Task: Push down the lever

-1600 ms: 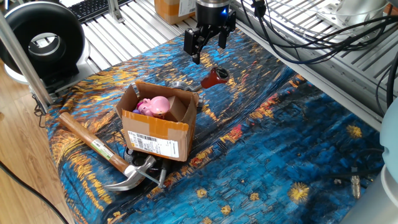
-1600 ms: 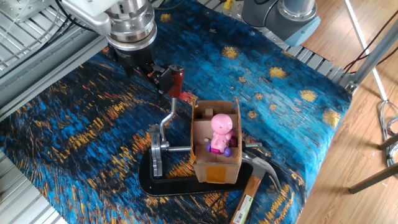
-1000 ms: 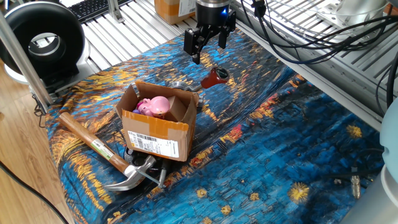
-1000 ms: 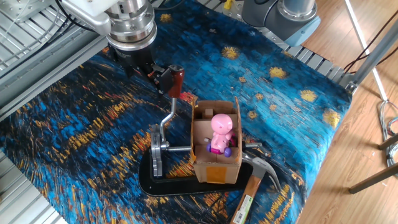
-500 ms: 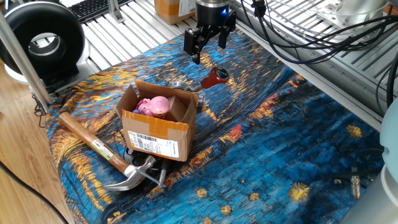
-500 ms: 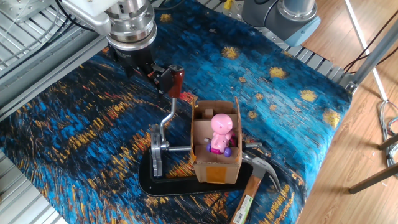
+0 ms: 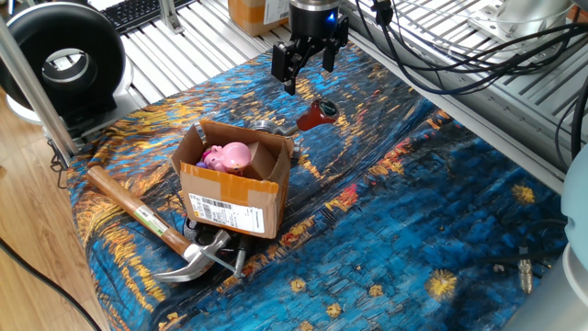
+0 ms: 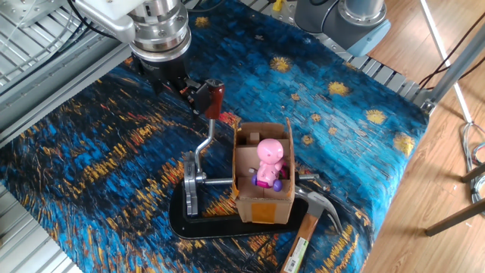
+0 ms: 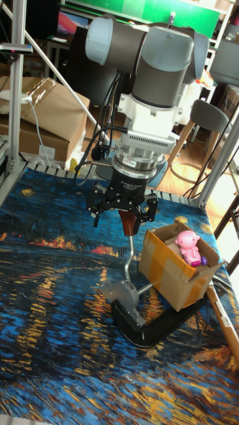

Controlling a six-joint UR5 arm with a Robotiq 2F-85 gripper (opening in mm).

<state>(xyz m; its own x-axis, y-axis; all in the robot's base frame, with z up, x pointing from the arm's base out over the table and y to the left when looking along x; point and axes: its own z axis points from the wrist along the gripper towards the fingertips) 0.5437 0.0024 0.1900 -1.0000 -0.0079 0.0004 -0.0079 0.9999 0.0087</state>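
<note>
The lever (image 7: 317, 115) is a slim metal bar with a short dark-red sleeve, rising from a metal hinge on a black base plate (image 8: 198, 225). It stands raised, its sleeve (image 8: 215, 98) tilted away from the cardboard box. My gripper (image 7: 310, 75) hangs open just above and behind the sleeve. In the other fixed view one dark finger (image 8: 198, 92) sits right beside the sleeve; whether it touches is unclear. From the tall fixed view the sleeve (image 9: 128, 226) shows between the spread fingers of the gripper (image 9: 122, 211).
An open cardboard box (image 7: 234, 179) holding a pink toy (image 7: 230, 156) stands on the base plate beside the lever. A wooden-handled claw hammer (image 7: 152, 225) lies by the box near the table edge. A blue patterned cloth (image 7: 413, 221) covers the table.
</note>
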